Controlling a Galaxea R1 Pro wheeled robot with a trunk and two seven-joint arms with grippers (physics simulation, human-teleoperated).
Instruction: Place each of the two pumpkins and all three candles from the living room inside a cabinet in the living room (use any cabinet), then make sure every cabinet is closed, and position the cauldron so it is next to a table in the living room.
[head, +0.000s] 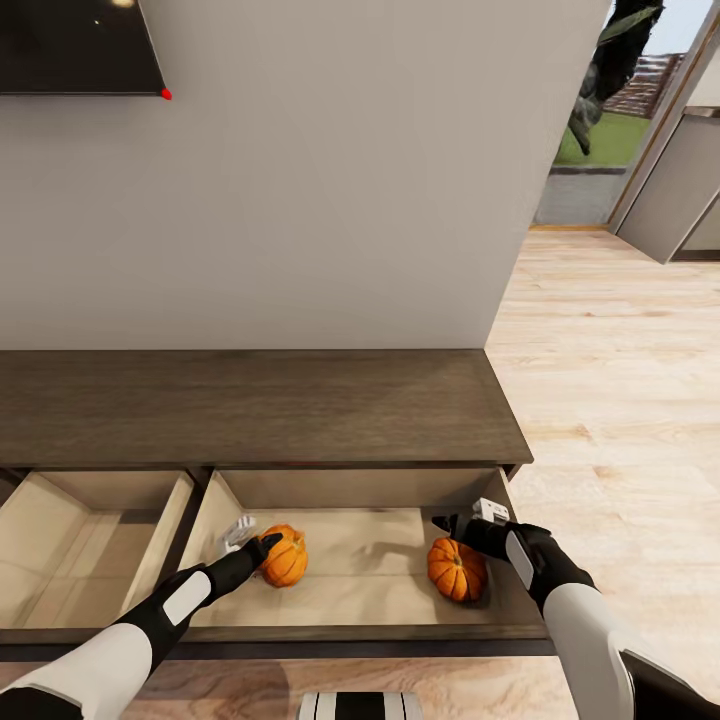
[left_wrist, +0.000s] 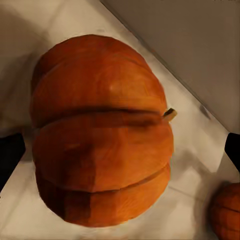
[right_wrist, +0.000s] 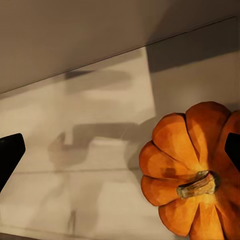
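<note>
Both pumpkins sit inside the same pulled-out drawer (head: 360, 580) of the cabinet (head: 250, 405), so that part of the job looks done. The left pumpkin (head: 285, 556) lies toward the drawer's left side, the right pumpkin (head: 457, 568) near its right wall, well apart from each other.

The left claw (head: 250, 540) has its fingers apart on either side of its pumpkin, though I cannot tell if they press it. The right claw (head: 462, 524) hangs spread just above the other, holding nothing.

The left pumpkin lies tipped, its stem pointing sideways toward the right pumpkin. The right one sits upright, stem up.

I see no candles or cauldron from here. The neighbouring drawer (head: 90, 545) stands open too, so closing is left to do.
</note>
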